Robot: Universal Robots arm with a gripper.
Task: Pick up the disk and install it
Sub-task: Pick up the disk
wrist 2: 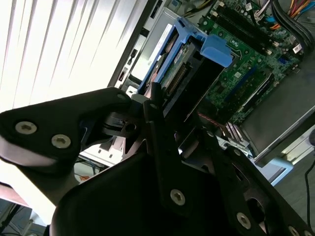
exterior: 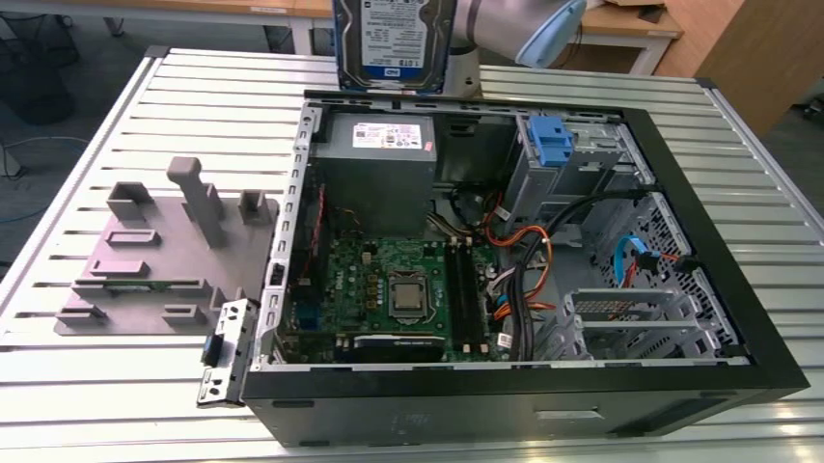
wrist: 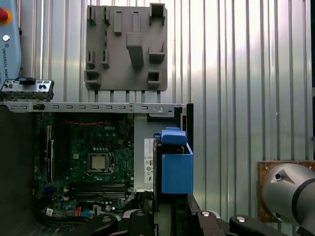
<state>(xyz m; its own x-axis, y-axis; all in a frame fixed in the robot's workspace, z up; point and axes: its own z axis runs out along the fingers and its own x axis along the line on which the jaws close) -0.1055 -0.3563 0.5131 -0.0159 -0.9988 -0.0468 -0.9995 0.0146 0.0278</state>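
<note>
The disk [exterior: 394,43] hangs upright above the far edge of the open computer case [exterior: 515,410], its white-and-blue label facing the exterior camera. In both wrist views my gripper [wrist 2: 170,105] is shut on it. The black fingers [wrist 2: 156,123] clamp the silver body between its blue side rails [wrist 2: 216,49]. In the first wrist view the disk [wrist: 175,167] appears edge-on, with the gripper [wrist: 167,219] just behind it, over the case wall beside the power supply. The grey arm [exterior: 515,24] rises behind the disk.
Inside the case lie the motherboard [exterior: 386,280], a grey power-supply box [exterior: 386,145], a blue bracket in the drive cage [exterior: 550,140] and loose orange and blue cables [exterior: 541,241]. A grey fixture plate [exterior: 154,260] sits on the slatted table at the exterior view's left.
</note>
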